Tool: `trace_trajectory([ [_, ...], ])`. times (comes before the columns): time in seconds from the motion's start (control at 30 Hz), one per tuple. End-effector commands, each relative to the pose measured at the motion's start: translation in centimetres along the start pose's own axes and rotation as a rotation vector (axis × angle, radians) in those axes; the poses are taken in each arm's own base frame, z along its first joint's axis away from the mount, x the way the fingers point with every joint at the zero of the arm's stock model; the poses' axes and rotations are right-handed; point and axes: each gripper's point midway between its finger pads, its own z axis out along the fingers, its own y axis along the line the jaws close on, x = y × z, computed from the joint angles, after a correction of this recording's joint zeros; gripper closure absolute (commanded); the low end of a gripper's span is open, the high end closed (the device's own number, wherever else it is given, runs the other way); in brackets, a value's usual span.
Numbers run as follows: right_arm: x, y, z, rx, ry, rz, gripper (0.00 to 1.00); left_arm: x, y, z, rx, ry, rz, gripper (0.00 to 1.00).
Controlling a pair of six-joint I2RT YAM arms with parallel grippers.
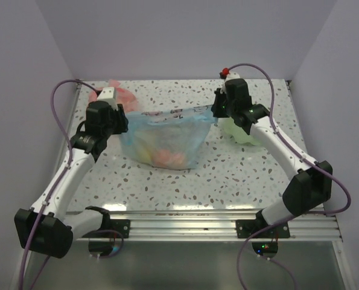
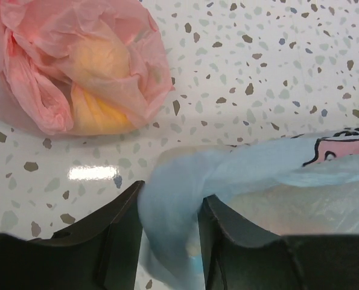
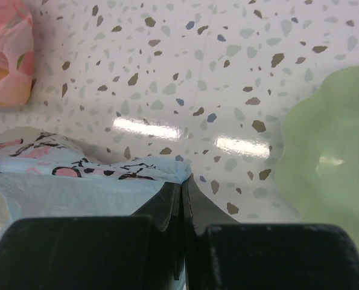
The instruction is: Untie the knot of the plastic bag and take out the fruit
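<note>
The plastic bag (image 1: 161, 136) is at the middle of the tabletop (image 1: 239, 175), pale blue and see-through, with a printed band of pink and black pictures along its top. It is stretched sideways between the two arms, its upper edge pulled into a nearly straight line while its belly sags onto the tabletop. The fruit (image 1: 166, 157) is inside, at the bottom of the bag, showing through the plastic as orange, yellow and peach blurs; how many pieces there are cannot be told.

The left end effector (image 2: 172, 196) is at the bag's left top corner. Its jaws stand partly apart with a bunched rope of blue plastic filling the gap and touching both fingers (image 2: 116, 235), so it has hold of the bag there. The right end effector (image 3: 182, 181) is at the bag's right top corner, its jaws pressed together on a thin tip of the blue film.

A crumpled pink bag (image 2: 76, 60) with something yellow-orange inside lies beyond the plastic bag's left corner, apart from it. A pale green dish (image 3: 330, 151) with a wavy edge lies to the right of the plastic bag, partly under the right arm.
</note>
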Motion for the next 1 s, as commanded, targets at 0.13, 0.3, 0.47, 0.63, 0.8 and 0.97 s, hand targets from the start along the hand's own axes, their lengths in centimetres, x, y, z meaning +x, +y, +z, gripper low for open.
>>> trace_trajectory([
  [0.13, -3.1, -6.3, -0.1, 0.217, -0.064, 0.019, 1.0, 1.6, 1.6, -2.3, 0.014, 0.067, -0.005, 0.76],
  [0.3, -0.7, -5.4, 0.2, 0.139, -0.03, -0.002, 1.0, 5.9, 0.4, -2.4, 0.11, 0.137, -0.037, 0.97],
  [0.47, -0.8, -4.5, -1.2, 0.108, -0.029, -0.067, 1.0, 5.0, -1.2, -4.0, 0.191, 0.128, -0.078, 1.0],
  [0.63, -1.7, -2.9, -3.2, 0.071, -0.058, -0.158, 1.0, -0.7, -3.8, -7.4, 0.294, 0.037, -0.162, 1.0],
  [0.8, -1.3, -3.2, -3.5, 0.082, -0.056, -0.181, 1.0, -4.6, -2.2, -8.2, 0.176, -0.071, -0.215, 1.0],
  [0.97, -1.4, -1.6, -4.2, 0.02, -0.066, -0.228, 1.0, -7.4, 0.4, -9.1, 0.028, -0.162, -0.207, 0.68],
])
